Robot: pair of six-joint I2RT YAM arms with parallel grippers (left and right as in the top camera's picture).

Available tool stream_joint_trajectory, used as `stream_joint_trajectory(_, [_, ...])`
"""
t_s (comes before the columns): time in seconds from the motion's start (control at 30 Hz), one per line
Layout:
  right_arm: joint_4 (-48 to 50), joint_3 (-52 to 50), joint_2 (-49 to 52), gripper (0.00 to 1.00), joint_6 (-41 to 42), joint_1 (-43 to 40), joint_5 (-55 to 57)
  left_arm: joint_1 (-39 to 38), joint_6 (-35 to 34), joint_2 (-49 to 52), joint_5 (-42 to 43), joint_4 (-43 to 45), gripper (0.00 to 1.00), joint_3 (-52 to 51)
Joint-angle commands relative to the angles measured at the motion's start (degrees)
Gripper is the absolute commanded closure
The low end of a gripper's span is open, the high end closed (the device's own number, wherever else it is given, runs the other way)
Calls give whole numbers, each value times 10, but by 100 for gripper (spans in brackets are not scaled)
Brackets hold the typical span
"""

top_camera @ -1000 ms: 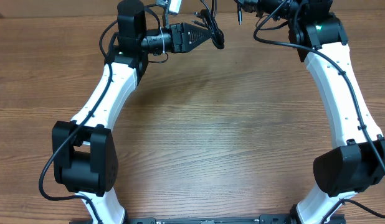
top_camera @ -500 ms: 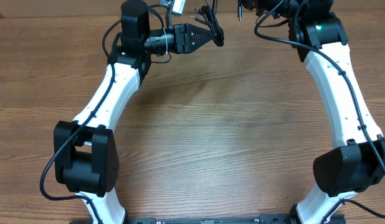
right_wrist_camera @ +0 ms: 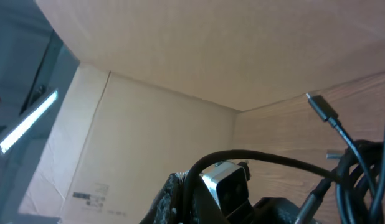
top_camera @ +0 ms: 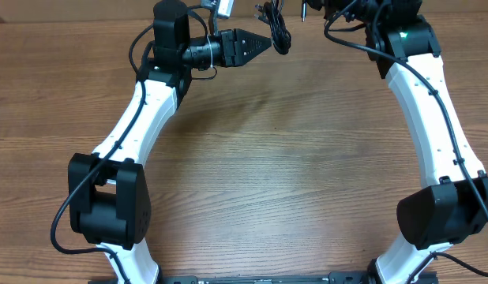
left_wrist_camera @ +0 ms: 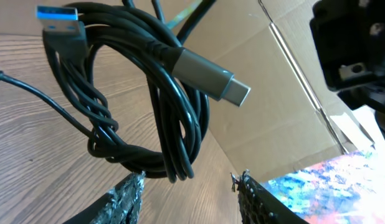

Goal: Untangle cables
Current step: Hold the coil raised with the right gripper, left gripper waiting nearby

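This looks like a robotics lab test cell: two white robot arms (top_camera: pixel 141 110) rise from the near edge of a wood-grain worktop (top_camera: pixel 268 181). Plain cardboard panels (right_wrist_camera: pixel 180 56) wall it in, with a strip light (right_wrist_camera: pixel 27 121) overhead.

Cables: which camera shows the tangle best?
Left wrist: the cables fill the frame, loops and two plugs sharp. Overhead gives a small dark clump at its top edge; right wrist, a few strands.

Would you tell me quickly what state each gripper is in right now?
Left gripper: open, the cables hanging just ahead, not clamped.
Right gripper: closed; what it holds cannot be told.
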Motion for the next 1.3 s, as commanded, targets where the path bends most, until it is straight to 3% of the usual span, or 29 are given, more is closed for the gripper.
stream_joint_trajectory(0.0, [6,5,-1,96,50,14,20,-5,16,-6,-13,2,50,5])
stream_joint_trajectory(0.13, [6,5,-1,96,87,23,38,-12,16,-6,-28,2,50,5])
stream_joint_trajectory(0.63, [8,5,-1,96,98,28,43,-34,42,-6,-47,-13,50,5])
stream_joint_trajectory(0.8, [8,5,-1,96,97,27,43,-33,42,-6,-47,-15,37,5])
stream_joint_trajectory(0.9, [8,5,-1,96,97,23,43,-33,49,-6,-40,-15,25,5])
stream_joint_trajectory(1.27, [8,5,-1,96,95,8,41,-22,61,-6,-26,-16,25,5])
